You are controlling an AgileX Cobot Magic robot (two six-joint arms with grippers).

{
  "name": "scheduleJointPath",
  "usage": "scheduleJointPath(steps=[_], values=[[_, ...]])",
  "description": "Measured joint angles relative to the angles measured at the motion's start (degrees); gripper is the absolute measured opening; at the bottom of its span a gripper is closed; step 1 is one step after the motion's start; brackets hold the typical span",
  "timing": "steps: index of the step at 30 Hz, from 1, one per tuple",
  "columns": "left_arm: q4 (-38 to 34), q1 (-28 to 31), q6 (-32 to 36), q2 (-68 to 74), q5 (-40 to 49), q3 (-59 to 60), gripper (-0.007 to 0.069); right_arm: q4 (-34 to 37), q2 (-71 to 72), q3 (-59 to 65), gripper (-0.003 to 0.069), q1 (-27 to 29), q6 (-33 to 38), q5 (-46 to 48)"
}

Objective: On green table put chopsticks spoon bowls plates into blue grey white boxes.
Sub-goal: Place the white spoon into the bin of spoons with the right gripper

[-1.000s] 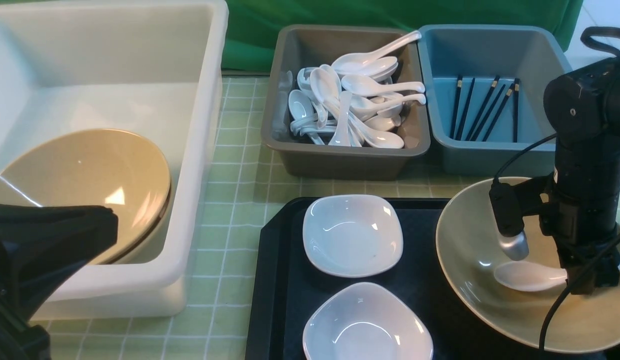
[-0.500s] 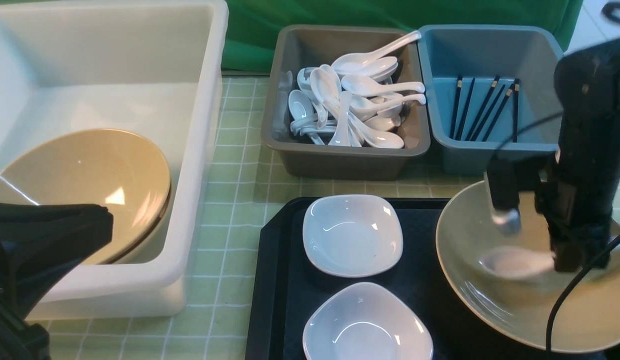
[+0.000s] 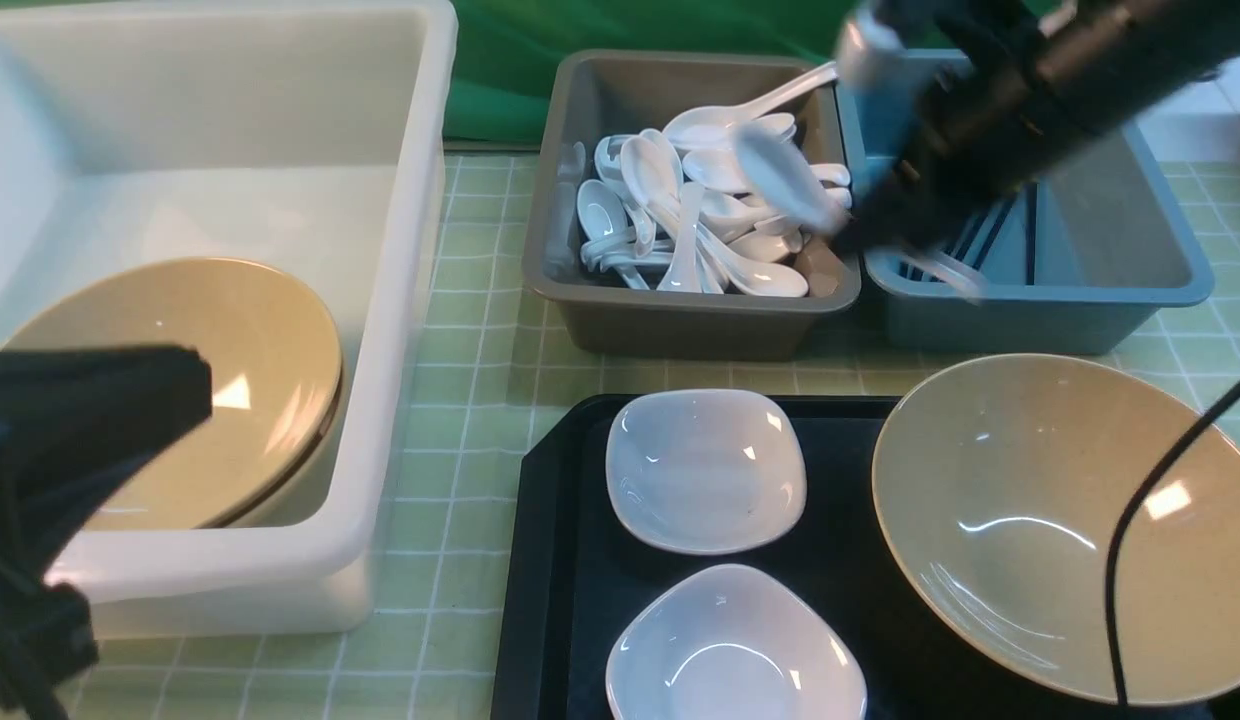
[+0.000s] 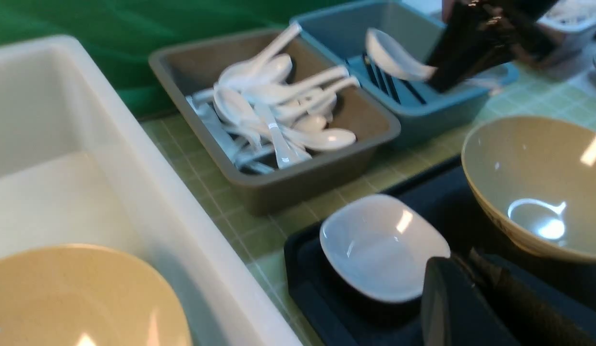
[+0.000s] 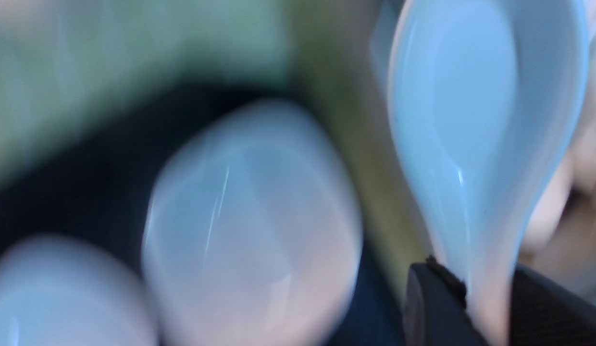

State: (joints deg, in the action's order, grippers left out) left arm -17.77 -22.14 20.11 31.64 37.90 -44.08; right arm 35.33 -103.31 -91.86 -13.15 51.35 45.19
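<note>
My right gripper (image 3: 865,225) is shut on the handle of a white spoon (image 3: 780,180) and holds it in the air over the grey box's (image 3: 680,325) right side, next to the blue box (image 3: 1080,315). The right wrist view shows the spoon (image 5: 480,120) clamped between the fingers (image 5: 437,307). The grey box holds several spoons, and the blue box holds chopsticks (image 3: 1030,225). My left gripper (image 3: 195,385) looks shut and empty in front of the white box (image 3: 380,420), which holds one bowl (image 3: 180,380). A second bowl (image 3: 1040,520) and two plates (image 3: 705,470) (image 3: 735,650) sit on the tray.
The black tray (image 3: 560,560) lies on the green table (image 3: 480,330) at front right. A black cable (image 3: 1115,560) hangs across the empty bowl. A green curtain (image 3: 630,25) backs the boxes. The right arm is motion-blurred.
My right gripper has lifted the spoon out of the bowl on the tray and swung it up and to the left, over the grey and blue boxes. The left gripper has barely moved.
</note>
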Motion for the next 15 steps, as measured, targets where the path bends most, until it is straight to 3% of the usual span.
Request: scheduleJointPath(steps=[4,8,15], values=[[0.0,0.0,0.0,0.2,-2.6,0.0,-0.0002,12.3,-6.0,-0.5,0.0159,-1.4,-0.2,-18.2],[0.0,0.0,0.0,0.2,-3.3,0.0,-0.0002,17.2,-13.5,-1.8,0.0159,-2.7,-0.2,-32.4],[0.0,0.0,0.0,0.2,-2.2,0.0,-0.0002,18.0,-20.8,-2.7,0.0178,-3.3,1.5,-35.8]])
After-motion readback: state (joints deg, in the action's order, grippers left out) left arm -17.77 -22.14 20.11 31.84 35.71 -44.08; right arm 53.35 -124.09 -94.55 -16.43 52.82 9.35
